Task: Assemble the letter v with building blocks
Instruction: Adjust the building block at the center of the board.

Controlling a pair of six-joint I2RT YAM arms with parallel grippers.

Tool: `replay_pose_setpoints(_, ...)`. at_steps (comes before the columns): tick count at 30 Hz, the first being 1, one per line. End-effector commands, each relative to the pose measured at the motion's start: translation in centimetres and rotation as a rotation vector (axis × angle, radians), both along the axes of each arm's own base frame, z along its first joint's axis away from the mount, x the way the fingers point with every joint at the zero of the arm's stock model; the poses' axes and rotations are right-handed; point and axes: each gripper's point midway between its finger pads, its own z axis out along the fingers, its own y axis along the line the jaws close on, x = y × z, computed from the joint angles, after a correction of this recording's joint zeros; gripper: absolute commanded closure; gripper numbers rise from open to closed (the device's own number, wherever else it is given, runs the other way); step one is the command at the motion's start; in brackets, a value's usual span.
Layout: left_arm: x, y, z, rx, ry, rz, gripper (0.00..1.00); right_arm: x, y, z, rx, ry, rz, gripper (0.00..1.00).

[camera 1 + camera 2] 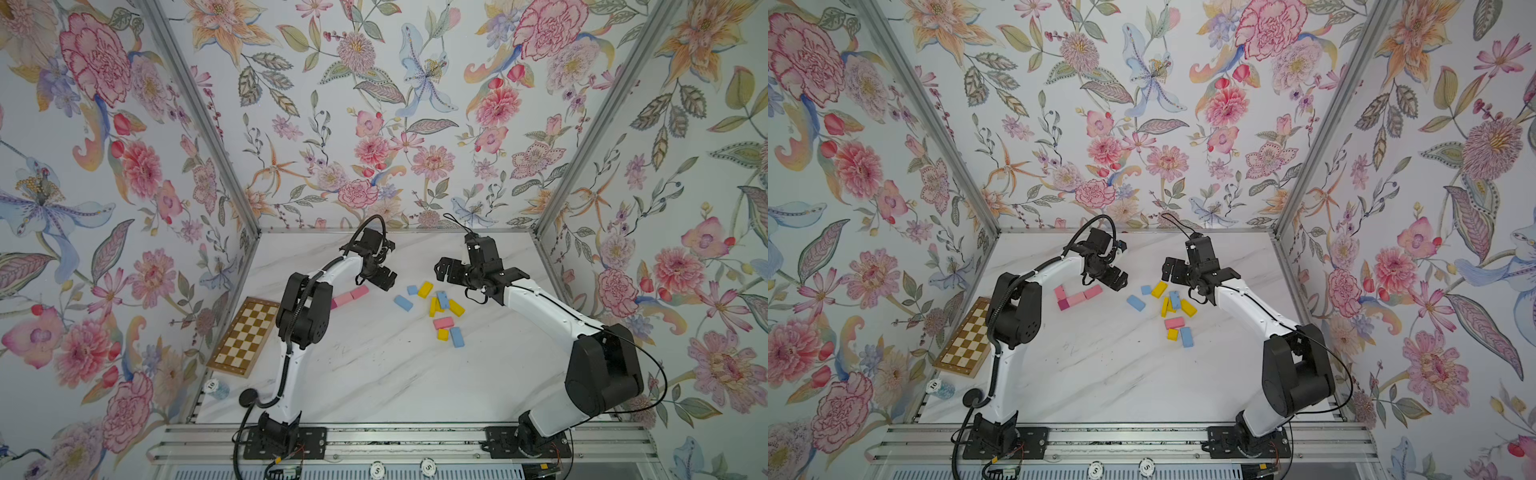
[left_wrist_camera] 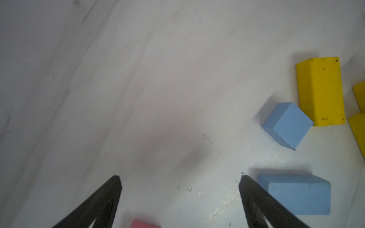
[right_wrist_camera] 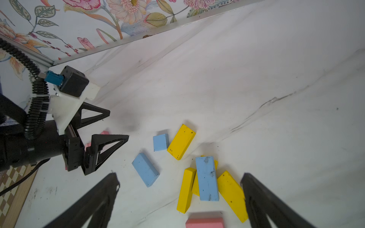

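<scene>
Pink blocks [image 1: 1076,298] lie touching in a bent row with one magenta block [image 1: 1064,304] at the corner. They sit on the white marble surface [image 1: 1121,374], in its far half towards the left edge. The left claw [image 1: 1117,280] hangs just beside the row's inner end. Its jaws are spread wide and nothing is between them; the left wrist view shows mostly bare marble there, with the edge of a pink block at the bottom.

Near the middle of the surface, in both top views, are the loose blocks [image 1: 443,322] in blue, yellow and pink. A blue oblong [image 3: 207,177] rests on top of two yellow ones. A small blue square [image 1: 412,289] touches a yellow oblong [image 1: 425,289].

The right claw [image 1: 442,268] hangs by the far side of this scatter, released and empty. A checkered board [image 1: 245,336] lies along the left edge.
</scene>
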Motion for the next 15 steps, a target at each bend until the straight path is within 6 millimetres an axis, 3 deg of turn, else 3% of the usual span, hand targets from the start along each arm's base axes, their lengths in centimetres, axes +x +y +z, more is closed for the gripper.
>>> replay_pose_setpoints(1, -1.9, -0.1, -1.6, 0.005, 0.075, -0.007, 0.04, -0.2, 0.4, -0.6, 0.006, 0.01, 0.002, 0.01)
replay_pose_setpoints(6, -3.5, -0.8, -2.7, 0.008, 0.116, -0.04, 0.05, -0.3, 0.6, -0.6, 0.008, 0.011, 0.002, 0.01)
replay_pose_setpoints(15, -4.9, 0.0, -3.9, 0.064, 0.147, -0.056, 0.06, -0.4, 0.6, -0.5, 0.005, 0.006, 0.002, 0.01)
